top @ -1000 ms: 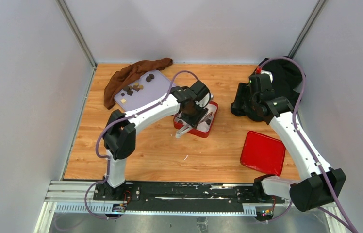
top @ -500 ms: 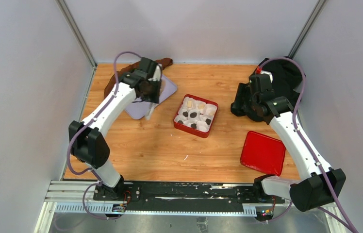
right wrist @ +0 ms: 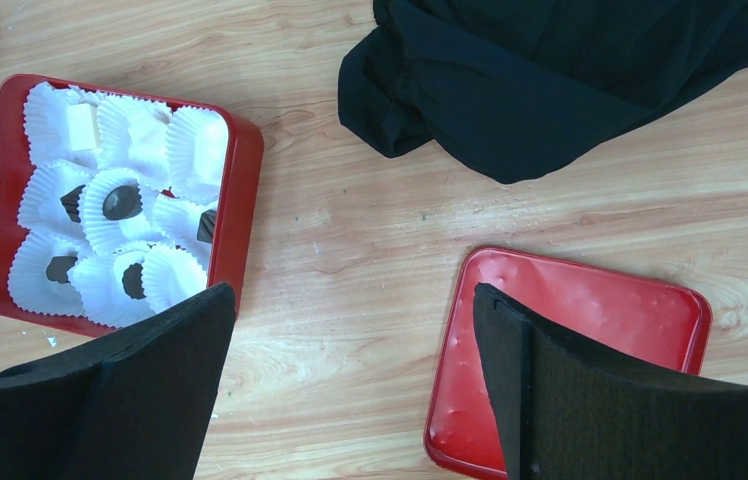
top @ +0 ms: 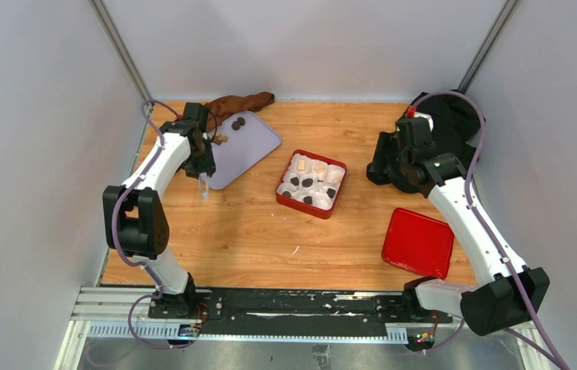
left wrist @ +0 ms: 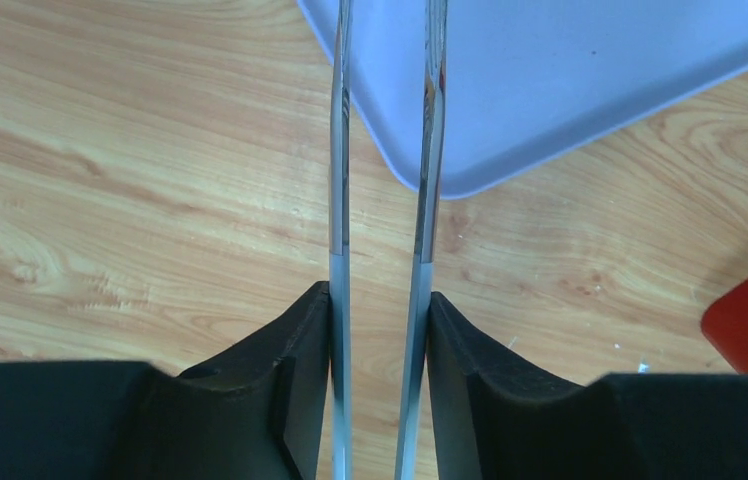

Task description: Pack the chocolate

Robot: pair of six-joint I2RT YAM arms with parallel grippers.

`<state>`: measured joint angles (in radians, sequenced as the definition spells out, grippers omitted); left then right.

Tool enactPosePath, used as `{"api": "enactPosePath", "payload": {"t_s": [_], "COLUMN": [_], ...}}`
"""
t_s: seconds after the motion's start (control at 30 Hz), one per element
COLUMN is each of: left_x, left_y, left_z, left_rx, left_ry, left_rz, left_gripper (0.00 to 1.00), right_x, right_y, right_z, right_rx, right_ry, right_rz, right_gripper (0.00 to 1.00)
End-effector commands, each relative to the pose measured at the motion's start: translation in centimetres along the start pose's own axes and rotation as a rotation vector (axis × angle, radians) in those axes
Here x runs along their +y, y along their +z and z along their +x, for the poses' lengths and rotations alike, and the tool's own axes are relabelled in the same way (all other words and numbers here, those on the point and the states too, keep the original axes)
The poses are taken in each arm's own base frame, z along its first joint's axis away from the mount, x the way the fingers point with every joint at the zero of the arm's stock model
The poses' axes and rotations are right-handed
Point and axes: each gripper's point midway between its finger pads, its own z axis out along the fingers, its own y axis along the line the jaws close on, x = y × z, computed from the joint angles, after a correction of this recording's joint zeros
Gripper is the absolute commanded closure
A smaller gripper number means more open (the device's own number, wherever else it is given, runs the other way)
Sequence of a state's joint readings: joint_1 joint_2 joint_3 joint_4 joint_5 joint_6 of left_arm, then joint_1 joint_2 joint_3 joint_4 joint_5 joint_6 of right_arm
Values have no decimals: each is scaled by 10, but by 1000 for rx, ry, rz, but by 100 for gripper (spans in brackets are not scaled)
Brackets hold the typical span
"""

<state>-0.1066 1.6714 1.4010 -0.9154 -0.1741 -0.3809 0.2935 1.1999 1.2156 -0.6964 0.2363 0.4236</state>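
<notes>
Left gripper [left wrist: 380,300] swung from red box [top: 341,185] back to lilac tray [top: 258,142] upper left, pinching empty tweezers [left wrist: 429,150]; next chocolate [top: 237,122] pickup due. Right gripper [right wrist: 350,295] spread, idle

We stretch our left arm toward 11 o'clock, the left hand [top: 201,168] pointing downward, fingers pressed onto thin metal tweezers [left wrist: 340,150]. Our right arm reaches to 1 o'clock, the right hand [right wrist: 350,290] spread wide, gripping nothing.

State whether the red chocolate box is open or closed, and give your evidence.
Open. The red box shows its paper cups and chocolates from above; the red lid lies apart on the table.
</notes>
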Motion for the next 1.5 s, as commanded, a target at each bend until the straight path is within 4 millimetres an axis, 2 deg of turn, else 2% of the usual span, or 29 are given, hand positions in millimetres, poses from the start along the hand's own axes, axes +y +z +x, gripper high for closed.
{"api": "enactPosePath", "payload": {"t_s": [0.0, 0.2, 0.57, 0.77, 1.07, 1.13, 1.47], "left_x": [12, 14, 11, 12, 16, 19, 17], "left_y": [13, 25, 42, 46, 40, 42, 53], "left_z": [-6, -6, -11, -13, -17, -16, -27], "left_rx": [-4, 6, 18, 19, -2, 6, 34], "left_ry": [-36, -76, -118, -134, -134, -135, -75], "left_rz": [-65, -76, -62, -65, -67, -70, -37], "left_gripper": [59, 54, 53, 53, 53, 49, 49], "right_x": [-4, -3, -6, -7, -7, -7, -7], "right_y": [-1, 0, -1, -2, -1, -1, -1], "right_z": [1, 1, 2, 3, 3, 4, 4], "right_rx": [10, 15, 15, 16, 20, 22, 22], "right_ry": [2, 3, 0, -1, -2, -2, -1], "right_rz": [17, 13, 22, 26, 29, 28, 29], "right_gripper": [8, 8, 8, 8, 8, 8, 8]}}
